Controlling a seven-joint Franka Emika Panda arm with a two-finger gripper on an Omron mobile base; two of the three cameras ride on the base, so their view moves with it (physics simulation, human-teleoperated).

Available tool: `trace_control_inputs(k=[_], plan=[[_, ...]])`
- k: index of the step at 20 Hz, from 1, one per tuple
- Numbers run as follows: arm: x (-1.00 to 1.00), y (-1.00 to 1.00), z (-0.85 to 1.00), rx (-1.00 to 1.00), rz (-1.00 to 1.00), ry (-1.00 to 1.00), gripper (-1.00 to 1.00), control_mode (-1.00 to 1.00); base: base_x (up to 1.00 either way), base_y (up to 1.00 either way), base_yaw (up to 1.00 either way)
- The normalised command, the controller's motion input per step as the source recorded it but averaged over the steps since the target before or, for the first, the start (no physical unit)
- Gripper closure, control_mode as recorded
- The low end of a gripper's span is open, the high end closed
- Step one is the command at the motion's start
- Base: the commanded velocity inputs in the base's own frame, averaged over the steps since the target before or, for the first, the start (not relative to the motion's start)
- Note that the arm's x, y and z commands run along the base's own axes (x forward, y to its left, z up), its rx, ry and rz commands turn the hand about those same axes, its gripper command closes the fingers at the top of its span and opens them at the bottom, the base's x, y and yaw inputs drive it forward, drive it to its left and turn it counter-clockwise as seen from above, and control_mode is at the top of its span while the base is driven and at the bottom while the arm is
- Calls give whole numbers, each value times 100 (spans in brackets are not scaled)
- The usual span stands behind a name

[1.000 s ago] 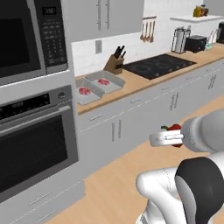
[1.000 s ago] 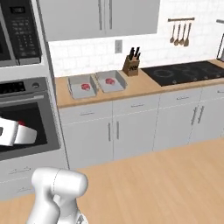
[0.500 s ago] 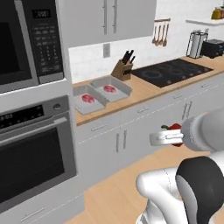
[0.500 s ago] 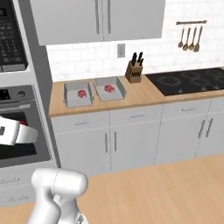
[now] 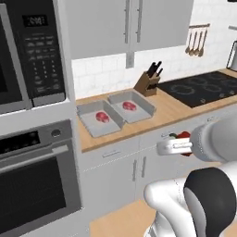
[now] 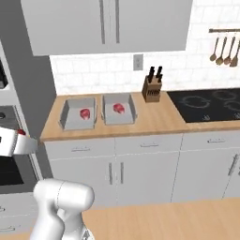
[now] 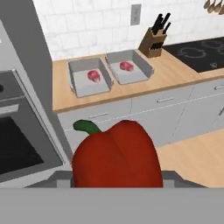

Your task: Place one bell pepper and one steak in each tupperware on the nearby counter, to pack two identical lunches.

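Note:
My gripper is shut on a glossy red bell pepper with a green stem, held in the air in front of the counter. In the hand view the pepper looms large and hides my fingertips. Two grey tupperware trays sit side by side on the counter: the left tray and the right tray. Each holds one pinkish steak, the left steak and the right steak. The hand view shows both trays ahead, well beyond the pepper.
A knife block stands just right of the trays, with a black cooktop further right. A wall oven and microwave stand to the left. Upper cabinets hang over the counter.
The whole scene has shifted and grown in both base views, so the base has driven closer to the counter. The pepper stays in my shut gripper.

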Motion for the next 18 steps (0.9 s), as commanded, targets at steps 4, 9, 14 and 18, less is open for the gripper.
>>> trace_control_inputs(k=[4, 9, 14, 18], plan=[[0, 0, 0, 0, 0, 0, 100, 100, 100, -44, -1], [0, 0, 0, 0, 0, 0, 100, 100, 100, -26, 21], [0, 0, 0, 0, 0, 0, 100, 100, 100, -39, 37], [50, -21, -7, 9, 18, 15, 100, -100, 50, -19, 20]])
